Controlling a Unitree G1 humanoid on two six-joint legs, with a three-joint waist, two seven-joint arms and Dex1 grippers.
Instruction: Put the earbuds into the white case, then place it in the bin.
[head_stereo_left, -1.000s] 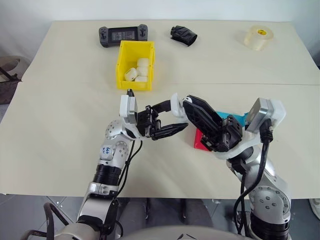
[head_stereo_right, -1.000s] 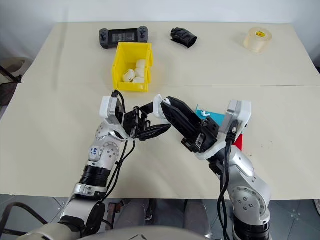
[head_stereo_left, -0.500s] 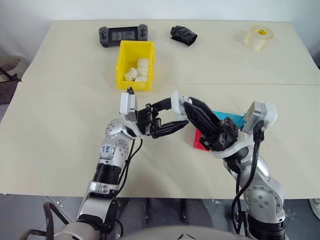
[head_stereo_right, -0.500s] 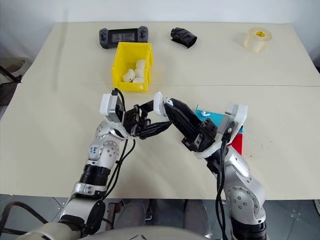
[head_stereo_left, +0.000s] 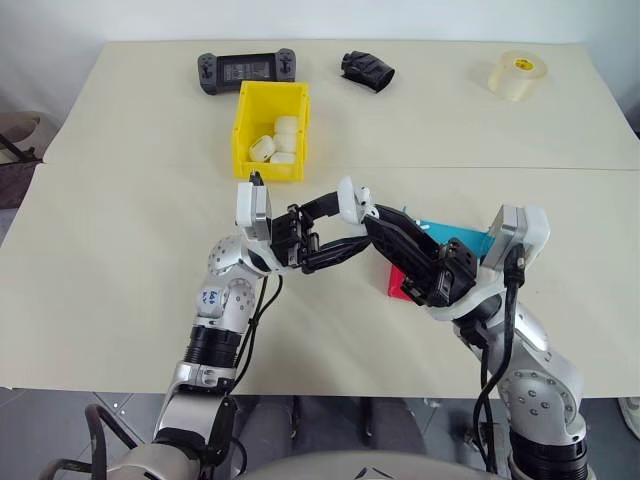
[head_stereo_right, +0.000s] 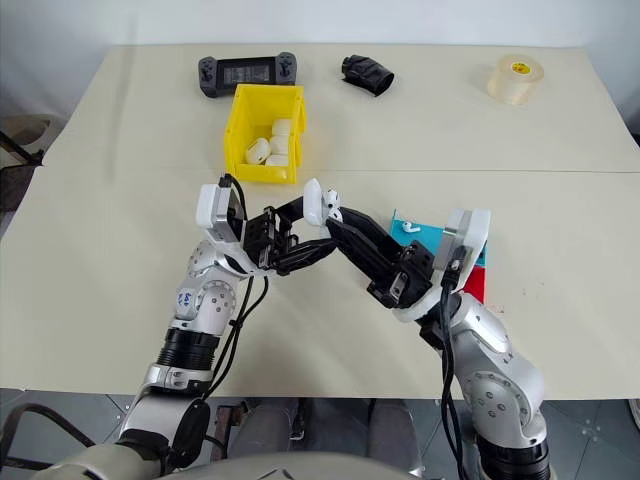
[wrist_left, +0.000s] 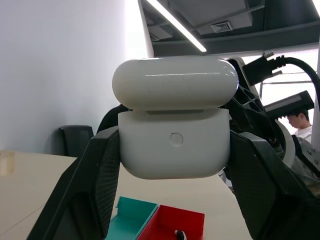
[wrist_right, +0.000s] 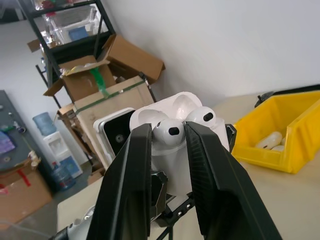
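My left gripper (head_stereo_left: 350, 224) is shut on the white case (head_stereo_left: 349, 202), holding it above the table's middle with the lid flipped open; its body (wrist_left: 174, 150) sits between the two black fingers (wrist_left: 97, 175). From the right, my right gripper (wrist_right: 169, 145) meets the case's open top, shut on an earbud (wrist_right: 169, 131). A second earbud (wrist_right: 205, 116) sits in the case beside it. The yellow bin (head_stereo_left: 243, 125) stands farther back on the table, with several white cases inside.
A teal tray (head_stereo_right: 425, 238) holding a loose earbud (head_stereo_right: 405, 227) and a red tray (head_stereo_right: 472, 283) lie under my right arm. Along the far edge are a game controller (head_stereo_left: 246, 71), a black object (head_stereo_left: 367, 71) and a tape roll (head_stereo_left: 517, 74).
My right forearm has swung a little while its fingers stay at the case's open top. The left gripper keeps the case in place.
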